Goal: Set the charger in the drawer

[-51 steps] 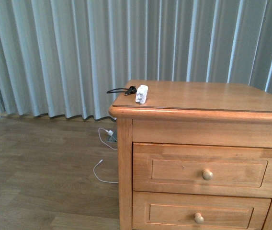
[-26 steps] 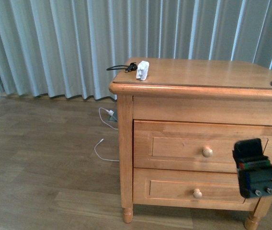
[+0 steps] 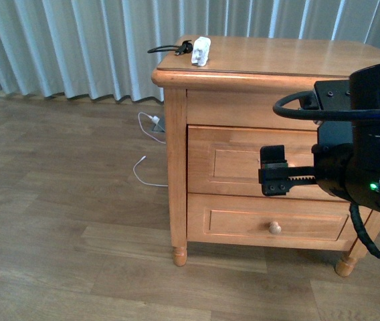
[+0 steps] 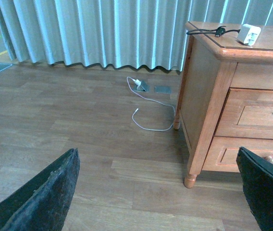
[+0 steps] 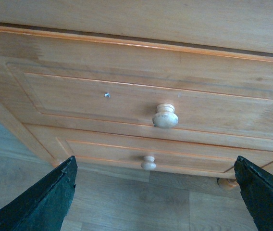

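Since a second ago my right pincer [image 5: 155,162] has swung in, spread wide, with the knob [image 5: 165,116] of the upper drawer [image 5: 93,94] dead ahead, centred between its fingers.

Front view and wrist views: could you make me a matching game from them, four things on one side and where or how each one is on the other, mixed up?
Things
1. small white charger block with a thin black cable
2. thin white cable
3. upper honey-brown wooden drawer with a round knob
4. black right claw

Place or state
a. lying on the wood floor beside the cabinet
b. fully shut
c. on top of the honey-brown wooden cabinet, near a corner
d. open, holding nothing, in front of the cabinet's front

Pairs: 1-c, 2-a, 3-b, 4-d.
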